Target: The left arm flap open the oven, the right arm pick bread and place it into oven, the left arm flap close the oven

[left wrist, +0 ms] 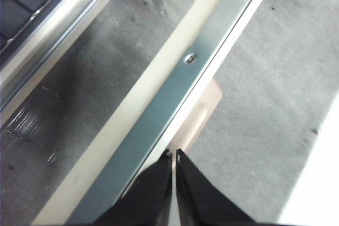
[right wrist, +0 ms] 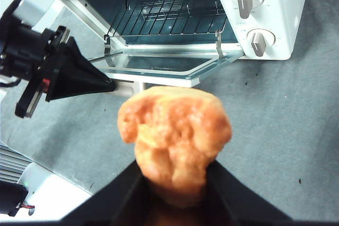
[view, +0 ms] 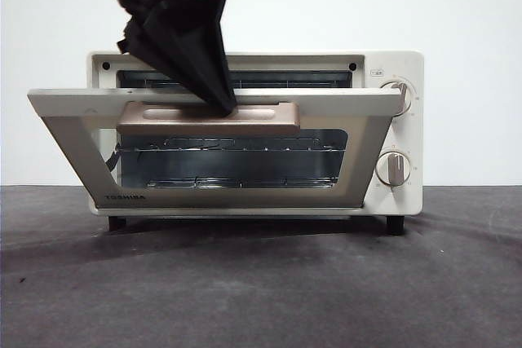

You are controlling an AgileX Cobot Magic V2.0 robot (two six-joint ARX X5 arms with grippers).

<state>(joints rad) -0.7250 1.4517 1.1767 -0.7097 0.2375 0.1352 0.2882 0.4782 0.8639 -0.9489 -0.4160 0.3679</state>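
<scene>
Cream-white TOSHIBA oven (view: 391,132) standing on the dark grey desk (view: 261,283), its glass door (view: 73,132) hinged at the bottom and tilted partly open toward the viewer, so that the wire rack (view: 232,146) shows through the pane. Two knobs (view: 394,169) sit one above the other on the right-hand panel. The left hand (view: 224,107), fingers pressed together with only a hairline gap between them, comes down from above and touches the top edge of the beige bar handle (view: 208,120) of the door. The bread (right wrist: 175,136), a golden-orange bun, is pinched between the fingers of the right hand (right wrist: 175,183), held in the air in front of the open oven and above the desk.
</scene>
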